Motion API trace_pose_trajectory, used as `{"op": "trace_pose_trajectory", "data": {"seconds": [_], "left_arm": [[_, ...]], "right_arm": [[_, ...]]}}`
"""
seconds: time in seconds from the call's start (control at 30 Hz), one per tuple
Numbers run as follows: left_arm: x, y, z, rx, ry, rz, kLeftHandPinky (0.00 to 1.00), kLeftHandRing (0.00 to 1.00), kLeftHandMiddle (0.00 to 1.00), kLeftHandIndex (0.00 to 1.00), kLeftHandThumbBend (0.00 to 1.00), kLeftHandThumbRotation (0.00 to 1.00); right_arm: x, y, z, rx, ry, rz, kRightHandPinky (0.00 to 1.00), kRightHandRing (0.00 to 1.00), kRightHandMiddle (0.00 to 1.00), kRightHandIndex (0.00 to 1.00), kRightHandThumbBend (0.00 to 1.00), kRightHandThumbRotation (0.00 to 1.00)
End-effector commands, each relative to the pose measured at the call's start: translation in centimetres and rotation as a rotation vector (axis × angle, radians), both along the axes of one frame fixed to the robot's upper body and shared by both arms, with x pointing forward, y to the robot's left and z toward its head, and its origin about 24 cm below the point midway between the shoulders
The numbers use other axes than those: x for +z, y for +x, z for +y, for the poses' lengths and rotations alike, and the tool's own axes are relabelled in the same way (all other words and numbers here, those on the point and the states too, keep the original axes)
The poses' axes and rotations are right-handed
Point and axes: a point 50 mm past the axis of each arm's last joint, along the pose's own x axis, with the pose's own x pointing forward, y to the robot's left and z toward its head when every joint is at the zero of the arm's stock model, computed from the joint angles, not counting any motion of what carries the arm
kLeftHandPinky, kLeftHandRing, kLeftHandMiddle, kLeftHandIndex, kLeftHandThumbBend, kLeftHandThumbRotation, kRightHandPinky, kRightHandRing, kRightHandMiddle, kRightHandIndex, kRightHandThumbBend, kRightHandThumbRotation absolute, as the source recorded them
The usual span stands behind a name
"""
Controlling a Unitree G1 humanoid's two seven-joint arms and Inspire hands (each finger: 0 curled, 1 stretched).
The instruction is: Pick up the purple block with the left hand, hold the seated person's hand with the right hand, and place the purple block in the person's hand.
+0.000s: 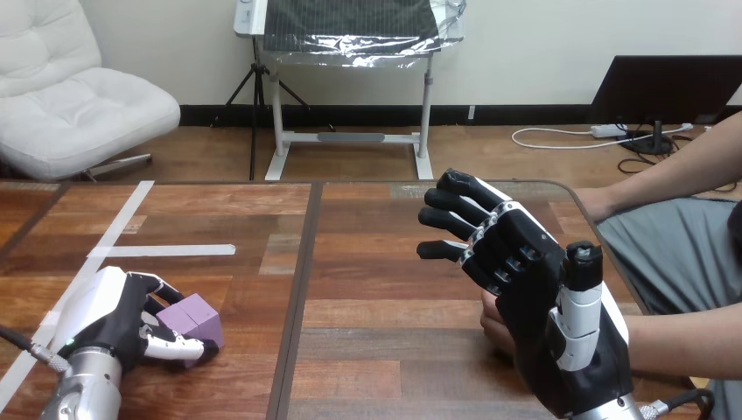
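Observation:
The purple block [199,318] rests on the wooden table [367,262] near its front left. My left hand [118,315] lies round it, fingers curled at its far side and the thumb along its near side. At the right, my right hand [525,289] is raised with its fingers straight and spread, pointing up and to the left, its thumb upright. The person's hand [493,328] lies just behind and below my right palm, mostly hidden by it; I cannot tell whether the two touch. The person's forearm [687,341] comes in from the right edge.
White tape strips [162,251] cross the table's left part. A dark seam [302,289] runs down the tabletop's middle. The person's other arm [656,179] rests by the table's far right corner.

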Motion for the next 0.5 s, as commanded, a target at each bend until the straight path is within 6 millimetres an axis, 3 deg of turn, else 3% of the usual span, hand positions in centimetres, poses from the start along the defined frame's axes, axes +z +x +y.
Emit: {"op": "trace_pose_trajectory", "data": {"seconds": [0.0,0.47], "left_arm": [[0.9,0.9,-0.7,-0.039,0.015,-0.059,0.21,0.29,0.39,0.51,0.65,0.0],[2.2,0.5,-1.4,-0.056,-0.021,-0.13,0.18,0.25,0.36,0.5,0.64,0.0]], "right_arm": [[1.9,0.7,0.1,-0.003,0.016,-0.099,0.71,0.82,0.83,0.83,0.86,1.0],[1.6,1.0,-0.3,-0.019,-0.027,-0.092,0.71,0.82,0.83,0.83,0.87,0.99]]}}
